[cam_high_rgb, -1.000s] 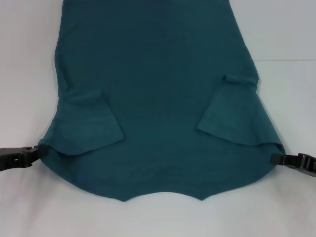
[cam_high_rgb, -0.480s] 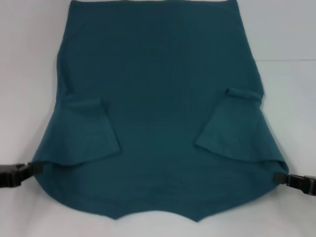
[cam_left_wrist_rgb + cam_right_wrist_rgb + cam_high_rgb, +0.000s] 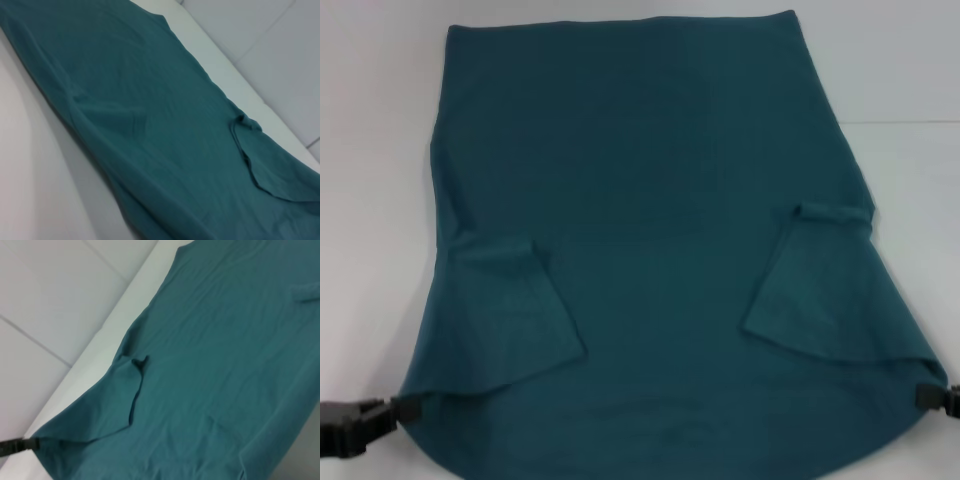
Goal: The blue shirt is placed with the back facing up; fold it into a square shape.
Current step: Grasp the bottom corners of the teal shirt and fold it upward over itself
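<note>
Gripping the blue shirt (image 3: 650,250) at its two near corners, both claws are clamped on the cloth: the left gripper (image 3: 398,410) pinches the shoulder corner at the near-left edge and the right gripper (image 3: 932,397) pinches the opposite one at the near-right edge. The shirt lies between the two claws and stretches away from them over the white table (image 3: 370,200) — plain back side up, far hem straight, approx. flat. Each short sleeve is folded inward onto the body, one just beyond each claw — the left sleeve (image 3: 510,310) and the right sleeve (image 3: 830,290).
</note>
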Robot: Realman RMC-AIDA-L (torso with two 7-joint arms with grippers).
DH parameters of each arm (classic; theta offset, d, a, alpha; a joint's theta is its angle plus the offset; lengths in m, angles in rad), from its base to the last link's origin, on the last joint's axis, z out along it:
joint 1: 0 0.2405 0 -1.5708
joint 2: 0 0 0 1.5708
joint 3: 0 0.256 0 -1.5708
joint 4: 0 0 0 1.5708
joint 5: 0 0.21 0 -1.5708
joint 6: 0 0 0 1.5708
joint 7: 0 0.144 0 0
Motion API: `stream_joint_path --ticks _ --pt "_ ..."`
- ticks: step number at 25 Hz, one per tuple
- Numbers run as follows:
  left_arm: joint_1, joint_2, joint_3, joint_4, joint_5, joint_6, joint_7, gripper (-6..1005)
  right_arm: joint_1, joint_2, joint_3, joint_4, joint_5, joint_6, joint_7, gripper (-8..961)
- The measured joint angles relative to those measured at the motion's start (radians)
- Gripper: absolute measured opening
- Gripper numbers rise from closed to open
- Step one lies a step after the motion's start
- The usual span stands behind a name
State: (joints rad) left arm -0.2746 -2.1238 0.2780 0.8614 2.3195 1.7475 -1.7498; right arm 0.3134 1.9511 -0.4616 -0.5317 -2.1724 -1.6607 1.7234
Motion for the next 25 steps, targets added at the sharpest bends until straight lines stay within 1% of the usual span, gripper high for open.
stream_joint_path --ticks 2,5,8,11,12,15,17,20,24,25 --pt "0.022 -0.008 -0.006 -0.002 0.001 0.026 0.011 21 -0.009 -0.005 0.001 -0.001 -0.02 -0.02 -0.026 30" --pt "0.041 -0.013 -0.017 -0.006 0.001 0.047 0.026 21 -0.02 -0.009 0.007 -0.006 -0.054 -0.03 -0.036 30" --pt "0.06 -0.015 -0.033 -0.006 0.002 0.084 0.037 20 -0.031 -0.012 0.014 -0.011 -0.059 -0.054 -0.048 30" --pt "0.07 -0.015 -0.055 -0.004 0.006 0.12 0.05 20 -0.043 -0.019 0.022 -0.012 -0.06 -0.091 -0.058 30" --pt "0.077 -0.014 -0.081 -0.002 0.011 0.149 0.061 20 -0.048 -0.022 0.023 -0.013 -0.06 -0.1 -0.059 30" --pt "0.084 -0.012 -0.098 -0.001 0.013 0.169 0.064 20 -0.063 -0.028 0.033 -0.014 -0.061 -0.128 -0.071 30" --pt "0.092 -0.01 -0.111 0.002 0.013 0.188 0.064 20 -0.079 -0.035 0.057 -0.016 -0.061 -0.161 -0.083 30" --pt "0.099 -0.009 -0.132 0.009 0.014 0.217 0.067 20 -0.086 -0.038 0.073 -0.031 -0.061 -0.189 -0.082 30" --pt "0.088 -0.003 -0.161 0.011 0.012 0.232 0.066 20 -0.074 -0.039 0.108 -0.046 -0.057 -0.191 -0.076 30" --pt "0.068 0.004 -0.183 0.009 0.007 0.233 0.062 20 -0.063 -0.039 0.127 -0.046 -0.056 -0.185 -0.075 30"
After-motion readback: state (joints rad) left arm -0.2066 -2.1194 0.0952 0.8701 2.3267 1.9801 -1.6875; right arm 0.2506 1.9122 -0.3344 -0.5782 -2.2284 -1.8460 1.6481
